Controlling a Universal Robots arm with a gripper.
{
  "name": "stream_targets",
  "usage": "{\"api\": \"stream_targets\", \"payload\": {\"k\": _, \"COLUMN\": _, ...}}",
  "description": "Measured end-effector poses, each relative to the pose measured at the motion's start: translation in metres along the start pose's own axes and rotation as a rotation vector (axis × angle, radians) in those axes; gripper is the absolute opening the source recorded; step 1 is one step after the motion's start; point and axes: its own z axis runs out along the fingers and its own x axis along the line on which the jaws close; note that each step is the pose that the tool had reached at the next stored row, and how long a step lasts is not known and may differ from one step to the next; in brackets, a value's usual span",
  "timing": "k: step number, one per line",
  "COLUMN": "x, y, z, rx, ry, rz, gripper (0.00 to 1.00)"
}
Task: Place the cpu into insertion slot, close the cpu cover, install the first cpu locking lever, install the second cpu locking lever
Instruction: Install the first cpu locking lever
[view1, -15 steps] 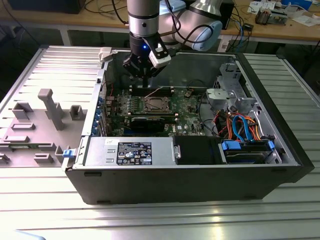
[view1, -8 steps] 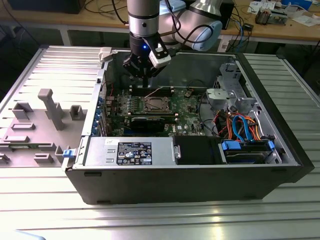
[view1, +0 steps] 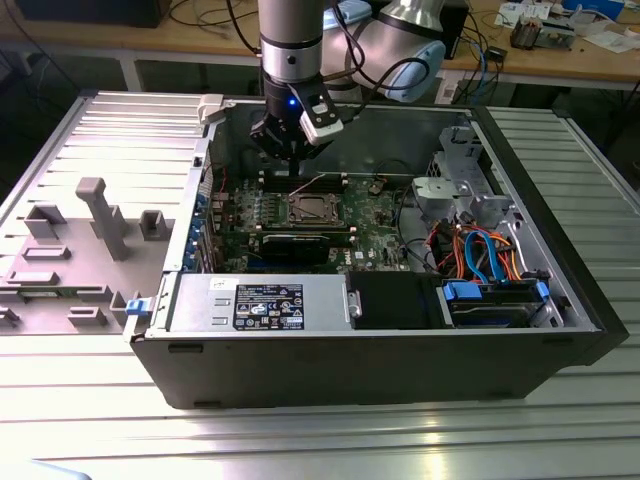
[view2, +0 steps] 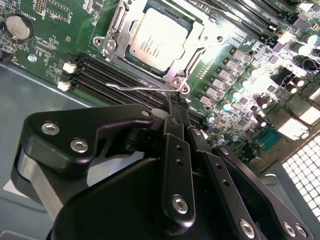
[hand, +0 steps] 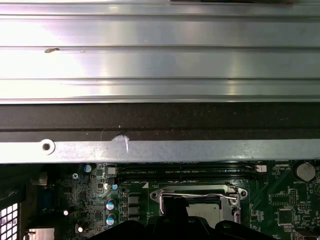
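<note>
The cpu (view2: 156, 37) lies flat in the insertion slot (view1: 312, 208) on the green board, silvery top up. The cpu cover (view2: 116, 25) is down over it, its silver frame ringing the chip. A thin wire locking lever (view2: 137, 88) runs along the socket's side by the memory slots, its hooked end standing free. My gripper (view2: 175, 102) is shut, with its tip at the other end of that lever, touching or just beside it. In the exterior view the gripper (view1: 290, 160) hangs just behind the socket. The first wrist view shows the lever (hand: 200, 195) across the socket rim.
Black memory slots (view2: 110, 75) lie between gripper and socket. A coin battery (view2: 19, 27) sits on the board. The case holds a power supply (view1: 265, 300), a drive cage (view1: 460, 190) and coloured cables (view1: 480, 250). The case wall (hand: 160, 150) is close behind. A grey fixture tray (view1: 90, 230) lies outside.
</note>
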Motion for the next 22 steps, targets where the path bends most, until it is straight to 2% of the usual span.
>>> {"api": "stream_targets", "payload": {"k": 11, "x": -0.0008, "y": 0.0, "z": 0.0005, "rx": -0.0003, "ry": -0.0003, "rz": 0.0, "gripper": 0.11}}
{"api": "stream_targets", "payload": {"k": 12, "x": -0.0017, "y": -0.0005, "z": 0.0016, "rx": -0.0037, "ry": -0.0001, "rz": 0.0, "gripper": 0.11}}
{"api": "stream_targets", "payload": {"k": 14, "x": -0.0037, "y": -0.0015, "z": 0.0028, "rx": -0.0197, "ry": 0.0001, "rz": 0.001, "gripper": 0.11}}
{"api": "stream_targets", "payload": {"k": 16, "x": -0.0046, "y": -0.003, "z": 0.0046, "rx": -0.0274, "ry": 0.0, "rz": 0.001, "gripper": 0.11}}
{"api": "stream_targets", "payload": {"k": 22, "x": -0.0061, "y": -0.0036, "z": 0.0093, "rx": -0.0272, "ry": 0.0003, "rz": 0.001, "gripper": 0.11}}
